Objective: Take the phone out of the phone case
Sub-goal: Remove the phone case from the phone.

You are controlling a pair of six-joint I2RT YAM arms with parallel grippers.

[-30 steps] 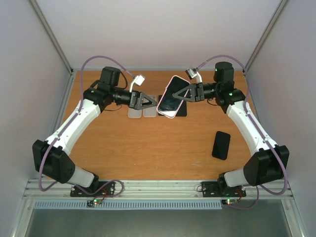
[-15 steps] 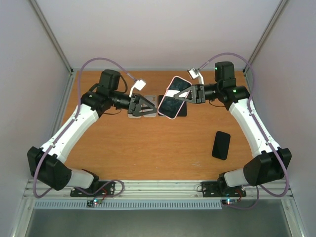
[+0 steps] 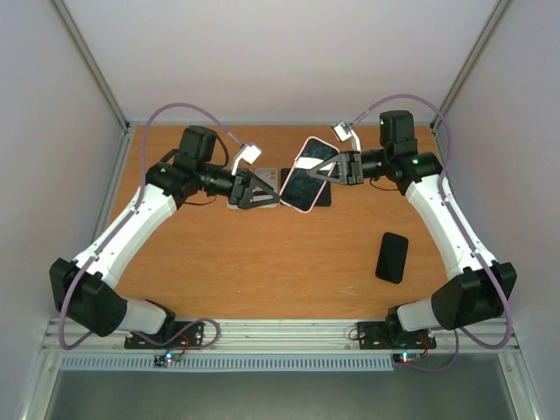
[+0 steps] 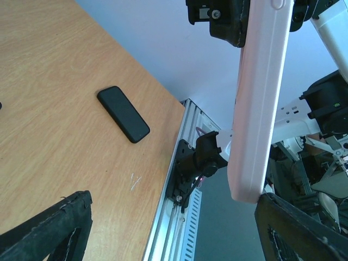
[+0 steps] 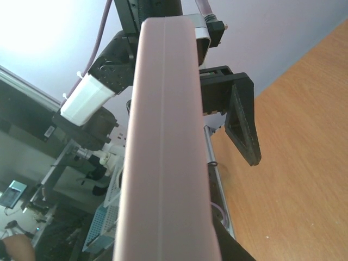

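The phone in its pink case [image 3: 304,174] is held tilted above the table at the back centre, screen up. My right gripper [image 3: 322,170] is shut on its right side. In the right wrist view the case's pink edge [image 5: 166,152] fills the middle. My left gripper [image 3: 267,191] is open just left of the phone's lower end. In the left wrist view the pink case [image 4: 255,98] hangs between my open fingers [image 4: 49,231], close to the right one, without touching.
A bare black phone [image 3: 392,256] lies on the wooden table at the right, also in the left wrist view [image 4: 123,114]. Clear cases [image 3: 238,202] lie under the left gripper. A dark flat item [image 3: 323,196] lies below the held phone.
My left arm has barely moved, its open gripper still by the phone's left end. The right gripper has stayed in place with the phone.
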